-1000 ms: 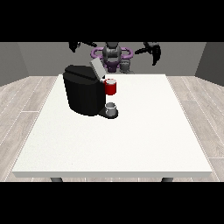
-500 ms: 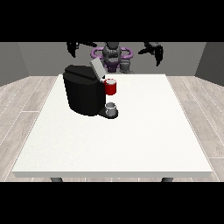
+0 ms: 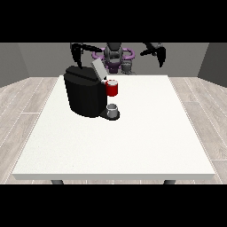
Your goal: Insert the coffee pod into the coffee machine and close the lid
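The black coffee machine (image 3: 84, 95) stands left of the table's middle, its grey lid (image 3: 98, 70) tilted up and open. A red thing at the machine (image 3: 112, 88) sits under the lid at the front. Below it a grey thing (image 3: 113, 110) rests on the machine's base. Another small grey thing (image 3: 127, 67) is at the table's far edge, near the robot's body. Both hands are raised behind the far edge. The hand at the view's left (image 3: 76, 55) is above and behind the machine. The hand at the view's right (image 3: 160, 56) hangs off to the right. Their fingers hang relaxed and hold nothing.
The white table (image 3: 146, 137) spreads wide in front and to the right of the machine. The robot's purple and grey torso (image 3: 113, 55) is behind the far edge. Wooden floor surrounds the table.
The hand at the view's right has shifted slightly outward and down. The machine, lid and grey things are where they were.
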Tool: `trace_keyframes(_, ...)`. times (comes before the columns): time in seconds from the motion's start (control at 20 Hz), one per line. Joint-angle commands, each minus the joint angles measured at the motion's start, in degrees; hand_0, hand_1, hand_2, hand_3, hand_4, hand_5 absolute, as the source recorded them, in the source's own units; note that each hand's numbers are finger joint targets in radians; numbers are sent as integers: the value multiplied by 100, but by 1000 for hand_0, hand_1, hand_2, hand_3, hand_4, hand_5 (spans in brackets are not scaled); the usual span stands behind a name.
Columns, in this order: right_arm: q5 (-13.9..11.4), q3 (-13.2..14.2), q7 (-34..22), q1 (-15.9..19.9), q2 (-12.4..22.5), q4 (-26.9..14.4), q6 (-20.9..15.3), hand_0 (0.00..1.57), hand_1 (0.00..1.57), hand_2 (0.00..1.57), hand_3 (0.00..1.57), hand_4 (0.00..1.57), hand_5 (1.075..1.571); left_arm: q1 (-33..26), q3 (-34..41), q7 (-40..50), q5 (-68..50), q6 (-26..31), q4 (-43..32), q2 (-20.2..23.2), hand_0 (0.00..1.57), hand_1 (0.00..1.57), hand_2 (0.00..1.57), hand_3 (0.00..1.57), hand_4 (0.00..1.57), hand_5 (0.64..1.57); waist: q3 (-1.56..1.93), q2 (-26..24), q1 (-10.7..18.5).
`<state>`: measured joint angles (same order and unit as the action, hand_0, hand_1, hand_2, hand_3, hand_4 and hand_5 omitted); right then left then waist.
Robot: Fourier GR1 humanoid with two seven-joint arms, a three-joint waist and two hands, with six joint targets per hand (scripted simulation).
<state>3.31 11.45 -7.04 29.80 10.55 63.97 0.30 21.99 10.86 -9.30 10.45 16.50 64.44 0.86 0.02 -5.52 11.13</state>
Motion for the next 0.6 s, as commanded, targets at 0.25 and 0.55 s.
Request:
trace_keyframes(0.25,-48,-265,225,420,-58,-264,171,0,0,0,0,0,1571,-589,-12,58,-327,32,962,300,0,0,0,0,356,1571,-1,435,-224)
trace_keyframes(0.55,-194,-428,180,769,-175,-541,89,0,0,0,0,0,1571,-714,-218,310,-262,-258,1443,160,0,0,0,0,376,1571,-1,552,-186)
